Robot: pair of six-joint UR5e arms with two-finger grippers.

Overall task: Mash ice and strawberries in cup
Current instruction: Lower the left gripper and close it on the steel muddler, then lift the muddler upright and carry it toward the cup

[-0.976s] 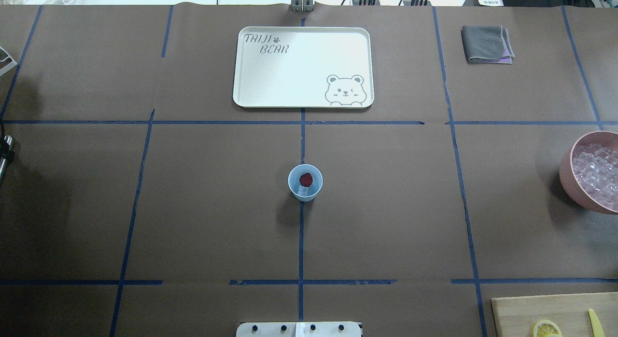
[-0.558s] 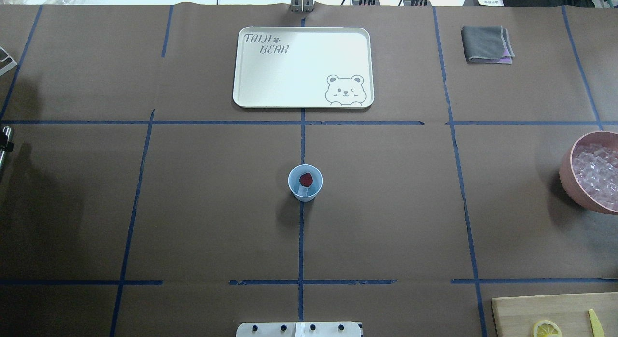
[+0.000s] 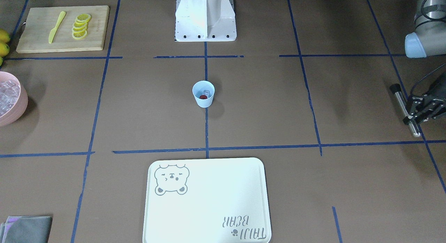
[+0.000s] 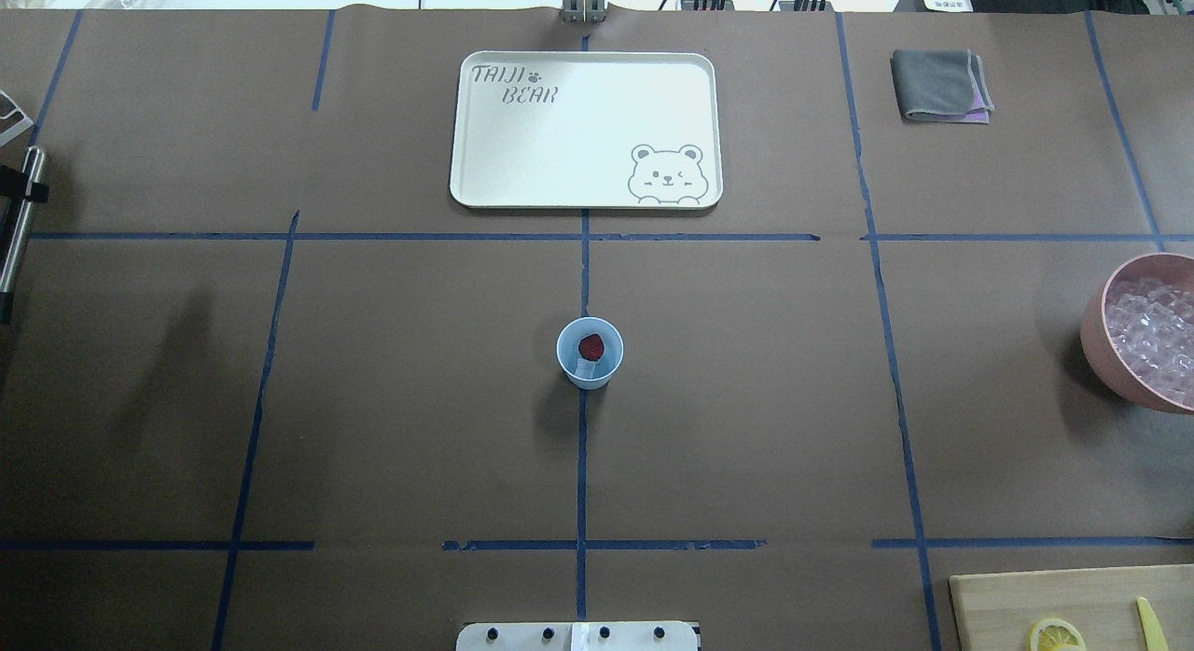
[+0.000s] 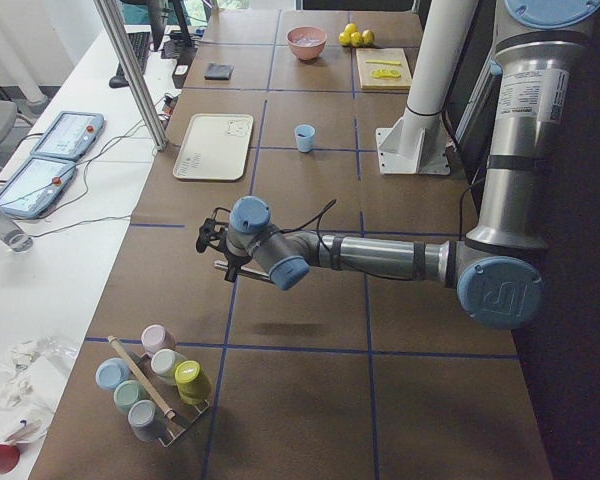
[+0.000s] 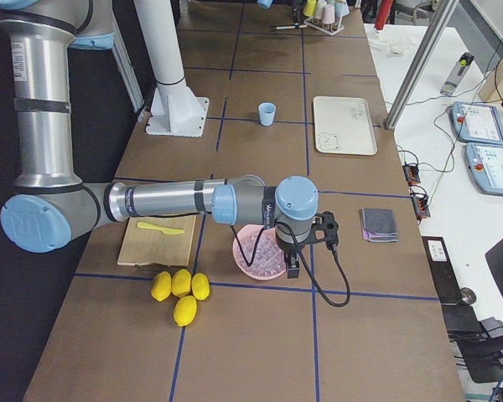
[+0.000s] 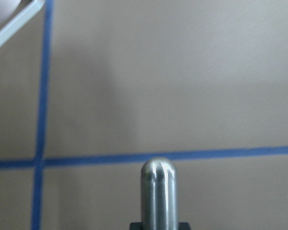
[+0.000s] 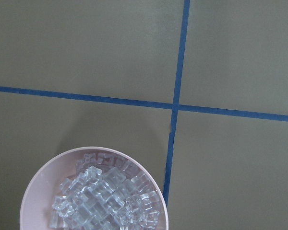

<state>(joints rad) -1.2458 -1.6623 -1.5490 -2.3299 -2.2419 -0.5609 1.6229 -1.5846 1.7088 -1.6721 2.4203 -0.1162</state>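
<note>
**The blue cup stands upright at mid-table while the left pincer holds a metal rod far off to the side.**

The cup (image 4: 590,353) is a small pale-blue tumbler, plain and narrowing downward. Its long axis is vertical and its mouth faces up. It sits on the centre tape line of the table (image 4: 420,399), between the robot's base and the tray (image 4: 485,166). Inside lie one dark-red strawberry (image 4: 590,346) and a clear ice cube (image 3: 206,93) touching it. The left pincer (image 3: 410,112) is clamped on the metal rod (image 3: 400,98), which lies nearly level above the table's left edge, well apart from the cup. The right pincer (image 6: 292,270) hangs over a pink bowl (image 8: 43,171) heaped with ice cubes (image 8: 105,201). It stands wide open.
</note>
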